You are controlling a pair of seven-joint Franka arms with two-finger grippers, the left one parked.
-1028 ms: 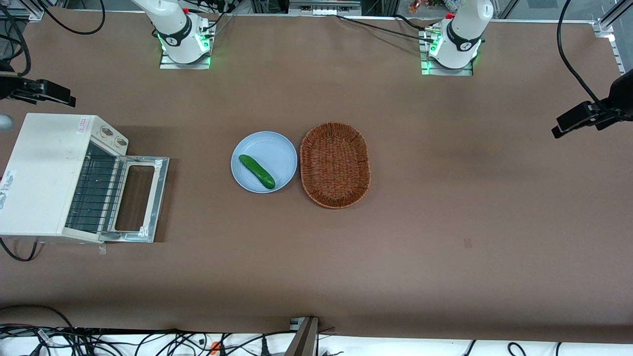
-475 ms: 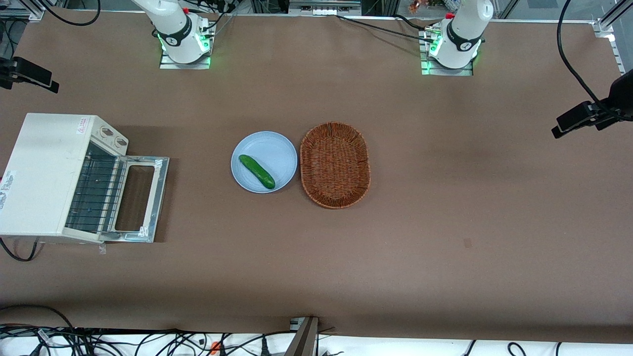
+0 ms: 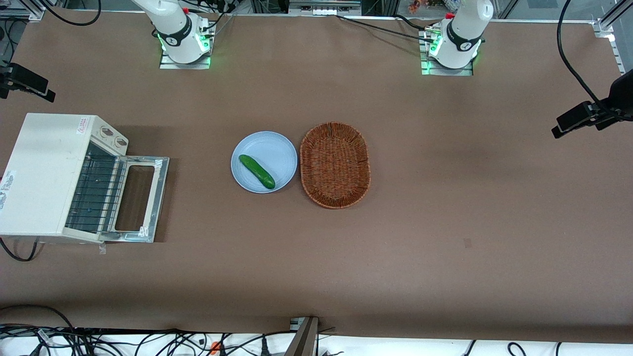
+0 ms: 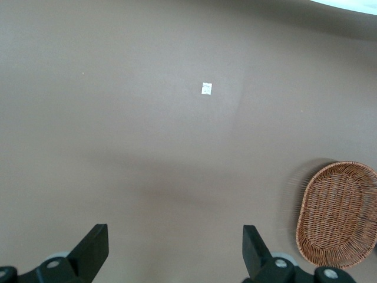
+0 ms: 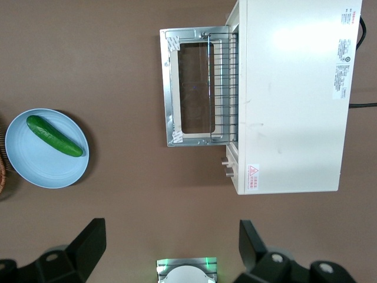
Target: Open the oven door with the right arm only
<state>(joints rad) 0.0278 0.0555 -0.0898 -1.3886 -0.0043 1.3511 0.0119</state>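
hand: the hand (image 5: 171,250) hangs high above the counter (image 3: 445,247), looking straight down on the oven (image 5: 288,94). Its two black fingers (image 5: 88,242) are spread wide with nothing between them. In the front view it's the dark shape at mid-upper height, at the frame edge on the working arm's end (image 3: 27,81), well clear of the oven.

oven door: the oven door (image 3: 141,195) is already swung all the way down, lying about flat in front of the oven's mouth with the wire rack (image 3: 94,193) exposed. Looks to me like the job is basically done.

where it sits: working arm's end of the counter, mid-height in the front view. The plate (image 3: 277,146) with the cucumber (image 3: 257,171) and the wicker basket (image 3: 335,164) sit well apart from it, toward the middle.

how it'd handle: rigid metal frame plus glass, on a hinge along the oven's lower edge, so it only swings. Smooth metal, probably slick. Glass is the fragile bit, so no pressing on the window.

where to grab: the outer frame edge (image 5: 166,88) farthest from the hinge, where the bar handle should be. I can't pick out the bar itself.
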